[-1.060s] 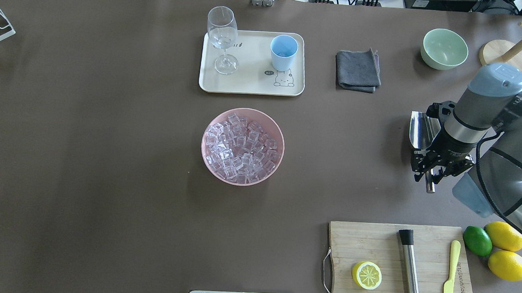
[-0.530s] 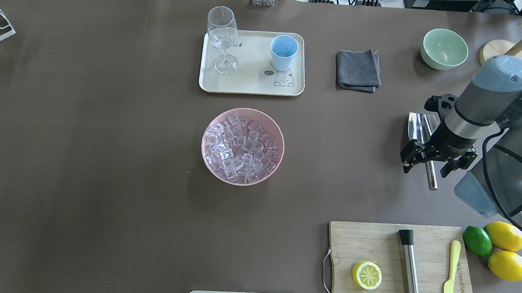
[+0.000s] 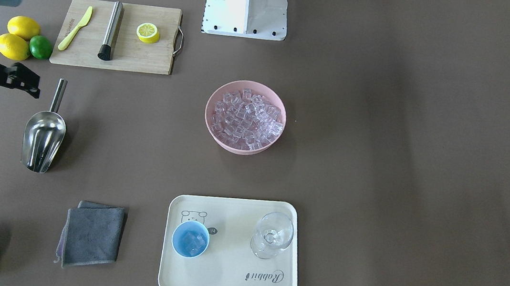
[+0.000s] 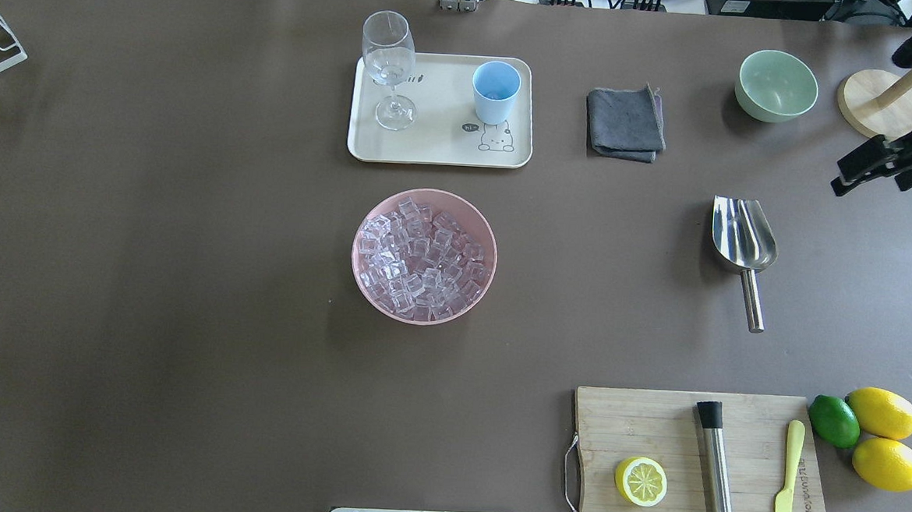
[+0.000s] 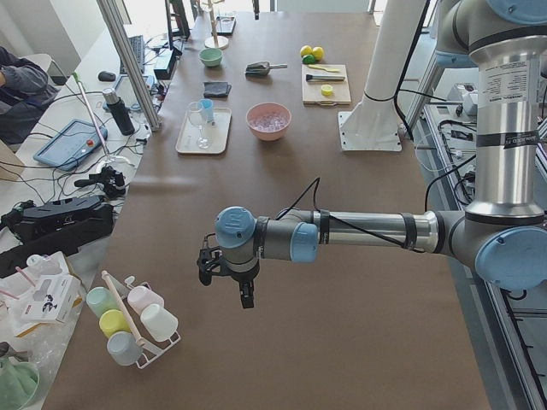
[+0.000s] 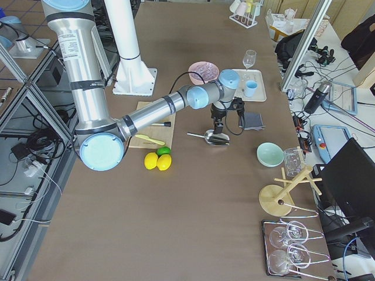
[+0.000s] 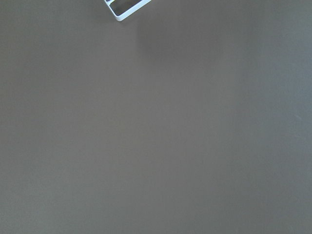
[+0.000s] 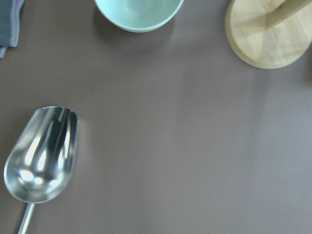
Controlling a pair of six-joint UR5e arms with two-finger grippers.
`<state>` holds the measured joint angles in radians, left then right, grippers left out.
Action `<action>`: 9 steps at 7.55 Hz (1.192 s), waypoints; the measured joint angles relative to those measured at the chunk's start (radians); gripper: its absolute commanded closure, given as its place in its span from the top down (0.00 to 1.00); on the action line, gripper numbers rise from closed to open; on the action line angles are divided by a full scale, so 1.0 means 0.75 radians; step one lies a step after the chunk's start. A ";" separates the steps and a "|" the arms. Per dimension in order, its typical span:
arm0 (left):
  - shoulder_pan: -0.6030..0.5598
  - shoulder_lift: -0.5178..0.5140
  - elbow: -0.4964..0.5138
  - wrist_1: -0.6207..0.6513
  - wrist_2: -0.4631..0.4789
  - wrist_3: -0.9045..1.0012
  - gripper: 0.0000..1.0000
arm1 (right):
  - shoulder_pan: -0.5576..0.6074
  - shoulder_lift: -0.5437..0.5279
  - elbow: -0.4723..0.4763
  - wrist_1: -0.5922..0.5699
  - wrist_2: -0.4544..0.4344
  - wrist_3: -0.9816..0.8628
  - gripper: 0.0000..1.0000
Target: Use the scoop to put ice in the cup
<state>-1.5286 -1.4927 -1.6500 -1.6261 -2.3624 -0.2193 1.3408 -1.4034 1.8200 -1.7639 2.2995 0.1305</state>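
Scoop (image 4: 741, 247) flat on table (image 4: 190, 273) near right edge, handle toward robot's edge. Right pincer (image 4: 878, 173) apart, empty, beyond scoop toward far-right corner; right arm nearer. Left pincer (image 5: 224, 282): can't tell.

Left tool (image 5: 224, 282): small, side view only, jaw spread unreadable. Right tool (image 4: 874, 180): wrist cut by frame edge. Shiny steel scoop (image 8: 41, 156): handle cropped. Pale green round bowl (image 8: 139, 12): far rim cropped.

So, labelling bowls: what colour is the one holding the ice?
Pink; the bowl shows best in the overhead exterior view.
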 measured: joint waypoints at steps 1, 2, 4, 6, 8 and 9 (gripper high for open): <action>0.002 -0.001 0.001 0.000 0.000 0.000 0.98 | 0.111 -0.003 -0.059 -0.063 -0.004 -0.153 1.00; 0.002 0.000 0.002 0.000 0.000 0.000 0.98 | 0.212 -0.005 -0.148 -0.094 0.000 -0.311 1.00; 0.005 0.000 0.003 0.000 0.000 0.000 0.98 | 0.342 -0.049 -0.295 -0.105 0.009 -0.523 1.00; 0.012 -0.005 0.009 -0.001 0.002 0.000 0.98 | 0.383 -0.119 -0.328 -0.090 0.010 -0.572 1.00; 0.023 -0.011 0.014 -0.003 -0.001 0.000 0.98 | 0.390 -0.143 -0.329 -0.059 0.003 -0.578 1.00; 0.024 -0.011 0.015 -0.003 -0.001 -0.001 0.98 | 0.390 -0.150 -0.327 -0.054 0.001 -0.580 1.00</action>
<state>-1.5102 -1.5009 -1.6386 -1.6284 -2.3634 -0.2200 1.6333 -1.5157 1.5745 -1.8042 2.3001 -0.3042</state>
